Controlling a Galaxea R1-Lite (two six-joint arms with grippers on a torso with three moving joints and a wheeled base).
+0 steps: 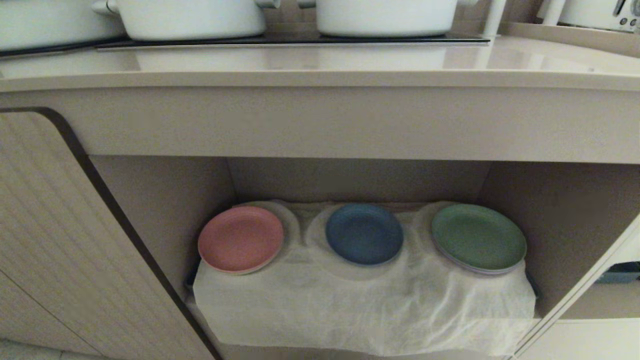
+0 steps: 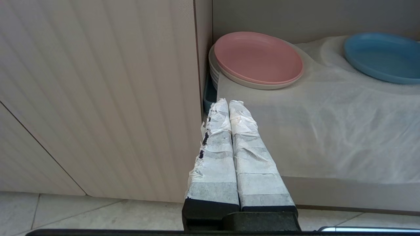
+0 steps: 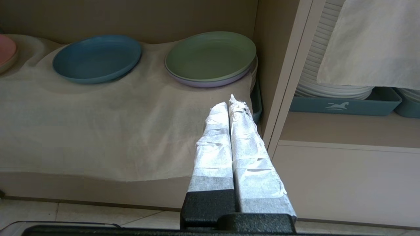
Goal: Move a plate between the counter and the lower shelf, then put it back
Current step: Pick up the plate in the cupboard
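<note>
no readable text; only white horse logo on teal tray (image 3: 344, 105) in neighbouring compartment.

You have the plate (image 1: 364, 233), round and matte blue with a shallow raised rim, lying flat and right side up on a round mound of the wrinkled white cloth in the lower shelf (image 1: 350, 295). Taking the plate as your mark, the shelf's recess surrounds it and the counter (image 1: 320, 65), beige and smooth with a thick front edge, runs above it.
</note>
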